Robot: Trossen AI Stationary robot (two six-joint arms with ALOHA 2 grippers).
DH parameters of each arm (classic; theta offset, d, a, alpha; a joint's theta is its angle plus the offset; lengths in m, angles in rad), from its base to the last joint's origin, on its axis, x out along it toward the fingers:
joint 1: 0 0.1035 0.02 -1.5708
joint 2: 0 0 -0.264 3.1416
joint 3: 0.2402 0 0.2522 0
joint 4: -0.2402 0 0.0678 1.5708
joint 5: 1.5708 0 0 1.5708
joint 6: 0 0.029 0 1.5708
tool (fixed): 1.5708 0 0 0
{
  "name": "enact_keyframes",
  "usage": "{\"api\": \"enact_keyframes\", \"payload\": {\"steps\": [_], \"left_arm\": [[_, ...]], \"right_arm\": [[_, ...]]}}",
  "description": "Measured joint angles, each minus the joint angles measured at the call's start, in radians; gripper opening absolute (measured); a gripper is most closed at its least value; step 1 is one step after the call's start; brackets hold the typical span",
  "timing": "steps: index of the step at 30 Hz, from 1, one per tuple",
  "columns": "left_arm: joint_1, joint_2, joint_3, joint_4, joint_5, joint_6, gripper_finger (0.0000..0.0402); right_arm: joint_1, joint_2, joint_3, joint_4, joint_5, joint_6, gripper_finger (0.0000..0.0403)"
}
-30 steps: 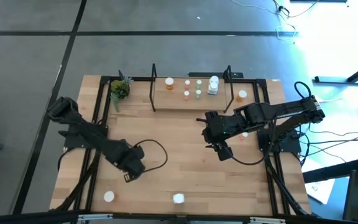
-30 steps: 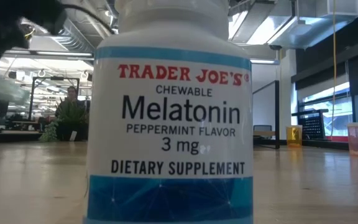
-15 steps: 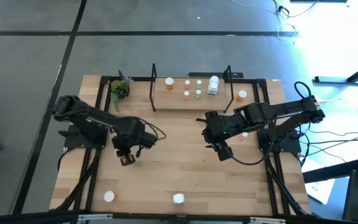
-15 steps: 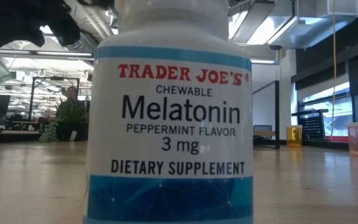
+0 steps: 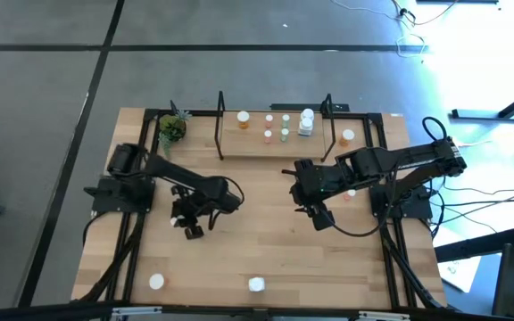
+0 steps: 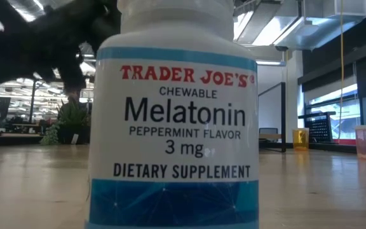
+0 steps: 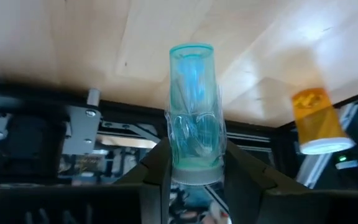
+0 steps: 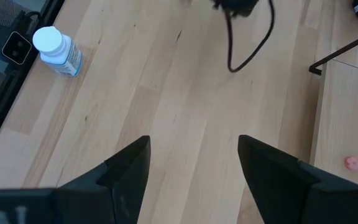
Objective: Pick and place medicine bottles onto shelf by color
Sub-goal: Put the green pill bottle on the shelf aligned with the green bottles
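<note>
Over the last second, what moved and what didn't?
The left arm turned its gripper and moved it a bit toward the shelf; its left gripper keeps its jaws shut on a pale green bottle. The right gripper stayed put mid-table, jaws open and empty. The bottles on the shelf, the plant and the white bottle and the orange, white-capped bottle at the front edge did not move.

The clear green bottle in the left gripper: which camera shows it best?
The left wrist view: the clear green bottle fills the frame's middle, clamped between the left gripper's fingers near its white cap. In the high view its white cap shows beside that gripper. The low view shows a bit of it at the left edge; the right wrist view does not show it.
</note>
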Motion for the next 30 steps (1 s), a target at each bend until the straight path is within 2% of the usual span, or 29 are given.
{"api": "enact_keyframes", "payload": {"steps": [9, 17, 30], "left_arm": [[-0.007, 0.102, 0.0, 0.053, -0.03, 0.066, 0.0094], [-0.002, 0.116, 0.0, 0.127, -0.027, 0.096, 0.0095], [-0.002, 0.149, 0.0, 0.138, 0.023, 0.126, 0.0096]], "right_arm": [[0.0, 0.0, 0.0, 0.0, 0.0, -0.006, 0.0245], [0.0, 0.0, 0.0, 0.0, 0.0, -0.02, 0.0245], [0.0, 0.0, 0.0, 0.0, 0.0, -0.02, 0.0245]]}}
